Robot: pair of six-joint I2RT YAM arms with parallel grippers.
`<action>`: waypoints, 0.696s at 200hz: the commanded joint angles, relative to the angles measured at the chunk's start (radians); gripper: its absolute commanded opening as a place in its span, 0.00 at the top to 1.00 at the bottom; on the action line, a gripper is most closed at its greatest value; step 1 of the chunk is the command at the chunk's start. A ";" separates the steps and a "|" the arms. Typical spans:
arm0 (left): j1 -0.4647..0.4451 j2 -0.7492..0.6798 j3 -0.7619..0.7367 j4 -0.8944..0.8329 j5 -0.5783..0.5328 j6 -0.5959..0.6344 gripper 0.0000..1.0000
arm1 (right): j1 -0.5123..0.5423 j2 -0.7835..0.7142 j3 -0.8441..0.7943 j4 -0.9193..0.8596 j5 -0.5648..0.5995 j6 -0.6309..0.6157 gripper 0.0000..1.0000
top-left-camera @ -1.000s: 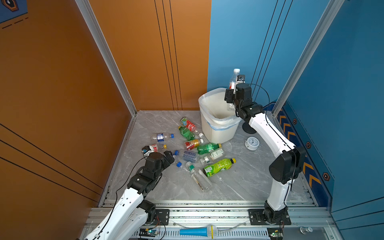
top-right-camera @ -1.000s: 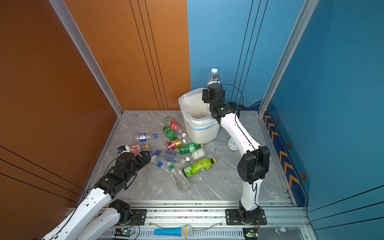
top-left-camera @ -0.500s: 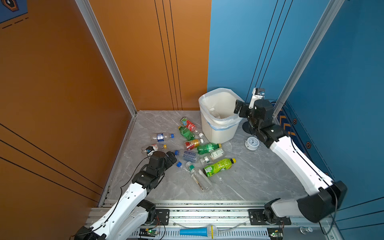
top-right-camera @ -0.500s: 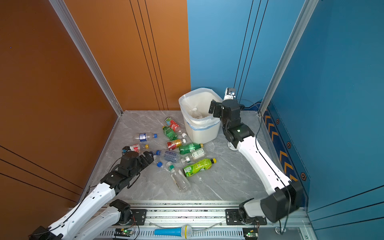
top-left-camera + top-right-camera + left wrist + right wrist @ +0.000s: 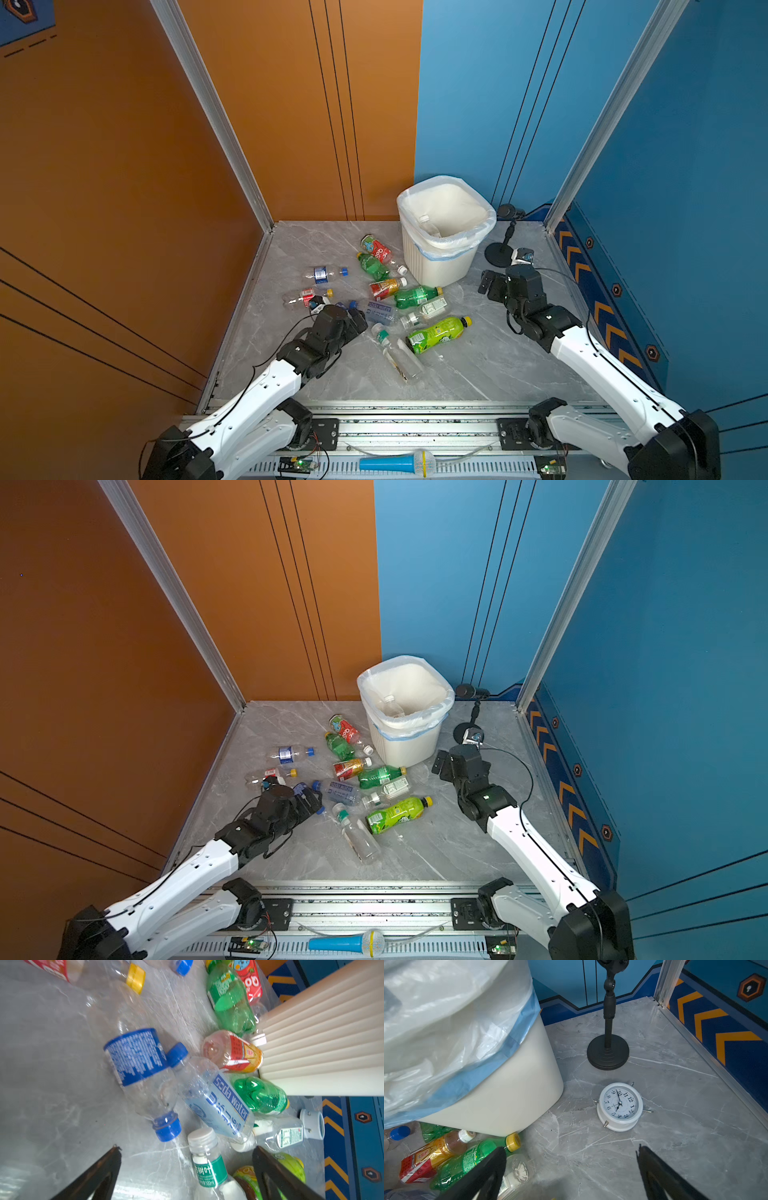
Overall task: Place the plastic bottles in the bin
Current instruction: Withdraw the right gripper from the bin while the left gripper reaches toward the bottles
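A clear bottle lies inside the white lined bin at the far middle of the marble floor, while the rest of the plastic bottles sprawl in a heap just to its near left, two of them touching its foot. The left gripper hovers low at the near-left edge of that heap, its fingers spread wide and holding nothing, with a blue-labelled clear bottle and a soda water bottle lying directly ahead of it. The right gripper, also spread wide and empty, hangs low on the right of the bin, facing an alarm clock and a microphone stand that are no part of the job. The step in hand looks like the next pick by the left arm: it calls for a short drop over one bottle's body, fingers set across its width, then a squeeze and a lift toward the bin. A second earlier the right gripper stood high above the bin's rim with a clear bottle in it; that bottle now rests in the bin and the arm has swung down and to the right, while the left arm has stretched lower and farther into the pile.
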State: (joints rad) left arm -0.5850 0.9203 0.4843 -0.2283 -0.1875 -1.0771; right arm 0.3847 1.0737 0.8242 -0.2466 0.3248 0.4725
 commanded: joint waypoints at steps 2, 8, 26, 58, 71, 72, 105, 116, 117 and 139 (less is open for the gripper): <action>-0.105 0.031 0.010 -0.007 -0.062 -0.119 0.00 | -0.009 0.013 0.026 0.008 -0.024 0.018 0.00; -0.142 0.041 0.008 -0.006 -0.078 -0.142 0.00 | -0.011 0.015 0.024 0.009 -0.027 0.018 0.00; -0.245 0.071 0.007 -0.008 -0.122 -0.207 0.00 | -0.016 0.015 0.021 0.007 -0.036 0.017 0.00; -0.385 0.111 0.016 0.000 -0.178 -0.299 0.01 | -0.022 -0.009 0.002 0.010 -0.047 0.011 0.00; -0.422 0.126 0.020 0.007 -0.189 -0.317 0.02 | -0.024 -0.026 -0.011 0.012 -0.052 0.011 0.00; -0.423 0.128 0.020 0.008 -0.189 -0.318 0.02 | -0.024 -0.028 -0.012 0.013 -0.052 0.011 0.01; -0.486 0.179 0.028 0.063 -0.207 -0.348 0.02 | -0.032 -0.061 -0.049 0.023 -0.070 0.009 0.00; -0.494 0.201 0.033 0.086 -0.202 -0.351 0.02 | -0.034 -0.072 -0.059 0.021 -0.073 0.009 0.00; -0.494 0.204 0.033 0.087 -0.201 -0.352 0.02 | -0.035 -0.074 -0.060 0.021 -0.073 0.009 0.00; -0.502 0.245 0.049 0.117 -0.194 -0.350 0.02 | -0.038 -0.101 -0.083 0.019 -0.084 0.009 0.00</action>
State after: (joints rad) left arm -1.0733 1.1301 0.4965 -0.1646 -0.3534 -1.4090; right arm 0.3546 1.0084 0.7723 -0.2390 0.2634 0.4728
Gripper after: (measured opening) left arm 0.976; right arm 0.995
